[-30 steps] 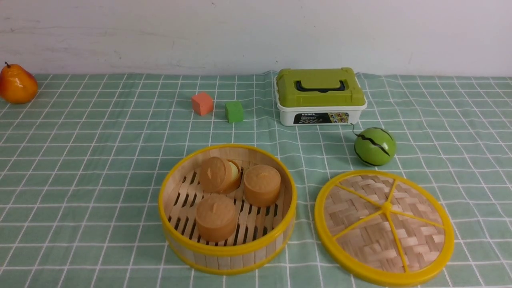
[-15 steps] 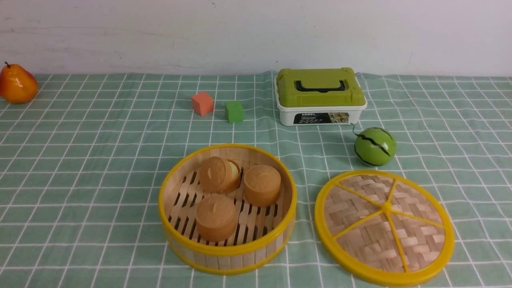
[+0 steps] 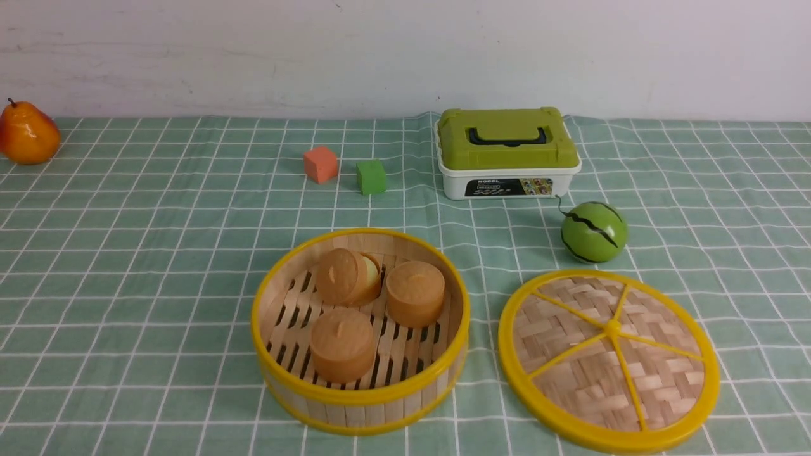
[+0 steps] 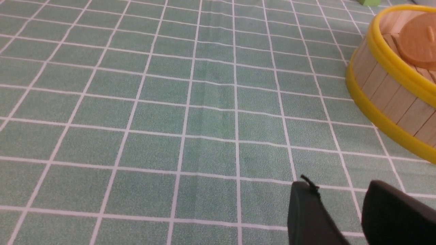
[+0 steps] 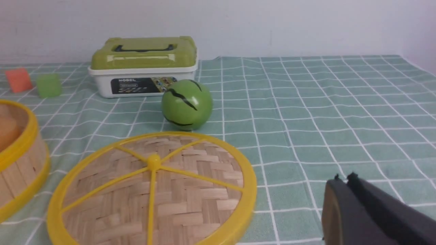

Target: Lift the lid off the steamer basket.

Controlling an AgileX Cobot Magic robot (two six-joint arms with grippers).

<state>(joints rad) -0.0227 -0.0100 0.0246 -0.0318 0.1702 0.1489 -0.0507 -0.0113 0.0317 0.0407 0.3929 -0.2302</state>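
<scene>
Checked cloth point(image 3: 158, 253): 1 lid point(image 3: 608, 361) beside 1 steamer basket point(image 3: 361, 398) holding 3 buns point(image 3: 342, 344).

A staged lab bench point(image 3: 127, 285); green checked cloth point(image 3: 697, 190), bare white wall point(image 3: 380, 50); toy pear point(image 3: 26, 134) at its far left corner.

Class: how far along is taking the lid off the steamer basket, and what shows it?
Done: the lid lies flat on the tablecloth beside the steamer basket, which stands open with three brown cakes inside. In hand: nothing; the right gripper is shut and empty, the left gripper open and empty. Left: nothing apparent.
</scene>
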